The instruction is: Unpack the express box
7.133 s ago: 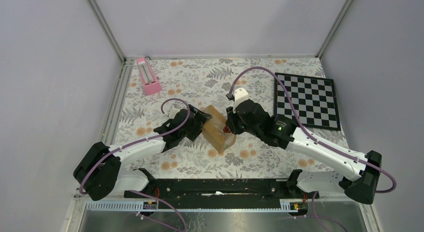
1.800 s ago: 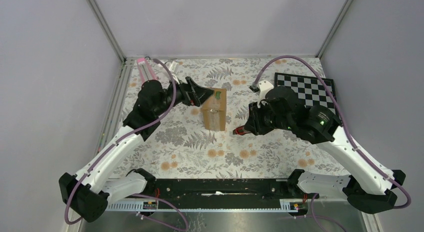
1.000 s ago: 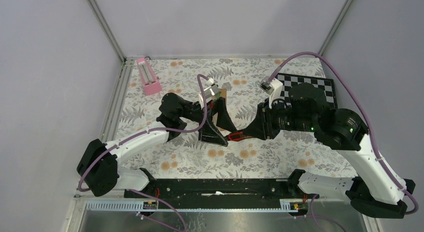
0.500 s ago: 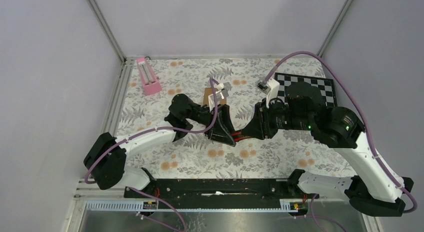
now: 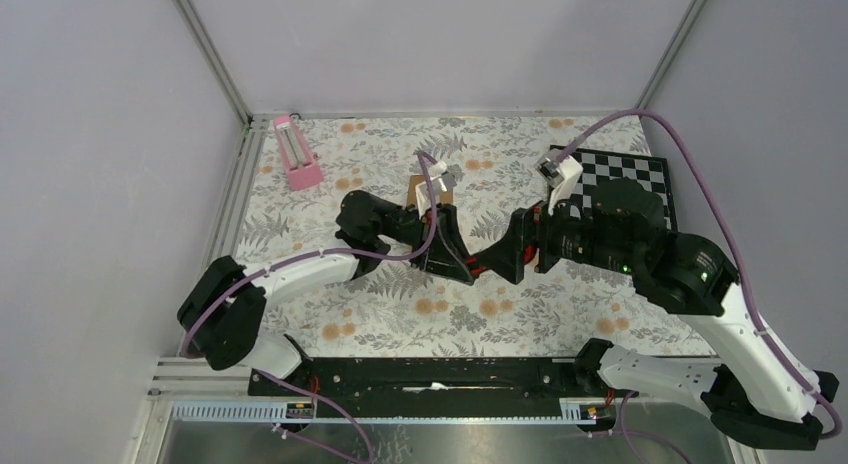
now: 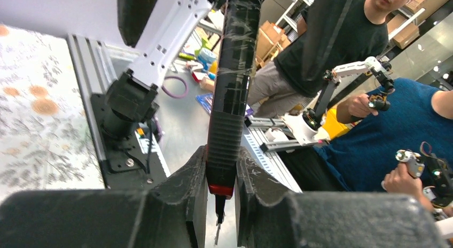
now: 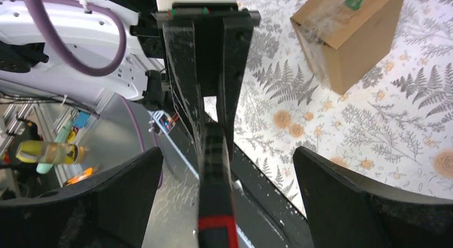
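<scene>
**Passing tool between grippers, box not yet opened**

Left gripper [image 6: 220, 162] is clenched on a black ribbed tool [image 6: 227, 98], pads squeezing just above its red band. Probably a cutter, can't confirm; only a thin metal tip shows below the red end.

Right gripper [image 7: 227, 157] is released, jaws spread wide. The tool's far end lies in the gap between them and touches neither. Reads as a handoff, with left carrying the tool.

The express box [image 7: 347, 39] sits on the floral mat [image 7: 374, 136] at 11 o'clock from the left gripper in the top view, and at 1 o'clock from the tool in the right wrist view. It's near but apart, and neither gripper touches it. Clear tape over the seam looks intact, with a green tag on top.

Handling call:
- Likely light, so it will skid on the mat under a blade and the free gripper needs to brace it.
- Cardboard is stiff at edges and corners, but the panels dent.
- Taped faces are glossy, so expect slip.
- Grip across the narrow sides, low, on bare cardboard and clear of the seam.

Chessboard [image 5: 640, 174] is at 2 o'clock and the pink object [image 5: 297, 154] at 10 o'clock, both well apart.
</scene>
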`<state>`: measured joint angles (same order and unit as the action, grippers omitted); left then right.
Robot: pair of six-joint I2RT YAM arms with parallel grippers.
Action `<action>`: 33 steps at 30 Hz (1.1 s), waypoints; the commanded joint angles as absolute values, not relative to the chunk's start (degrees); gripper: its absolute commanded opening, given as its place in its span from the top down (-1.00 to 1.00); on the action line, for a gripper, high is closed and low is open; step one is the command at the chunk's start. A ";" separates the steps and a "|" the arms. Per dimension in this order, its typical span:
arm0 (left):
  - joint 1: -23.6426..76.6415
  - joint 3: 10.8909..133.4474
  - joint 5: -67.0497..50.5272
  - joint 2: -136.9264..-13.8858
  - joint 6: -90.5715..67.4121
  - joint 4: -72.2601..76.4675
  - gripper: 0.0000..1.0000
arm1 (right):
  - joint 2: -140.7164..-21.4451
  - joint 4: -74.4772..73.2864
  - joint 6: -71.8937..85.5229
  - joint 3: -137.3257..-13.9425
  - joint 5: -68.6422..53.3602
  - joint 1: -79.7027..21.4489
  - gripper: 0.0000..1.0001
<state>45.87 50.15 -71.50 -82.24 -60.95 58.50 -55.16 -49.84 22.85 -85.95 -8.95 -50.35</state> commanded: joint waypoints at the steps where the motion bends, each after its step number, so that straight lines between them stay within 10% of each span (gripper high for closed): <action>1: 42.03 50.77 -71.89 -85.68 -79.12 89.24 1.00 | -49.40 -38.68 23.71 -80.59 -4.81 -50.27 -0.99; 33: 41.62 54.13 -60.46 -89.12 -72.74 70.70 1.00 | -39.68 8.80 31.76 -47.23 4.45 -50.27 -0.48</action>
<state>41.36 53.15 -66.81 -90.45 -73.73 69.97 -41.54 -1.56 31.83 -49.91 -0.47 -50.22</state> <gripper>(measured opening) 0.199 0.733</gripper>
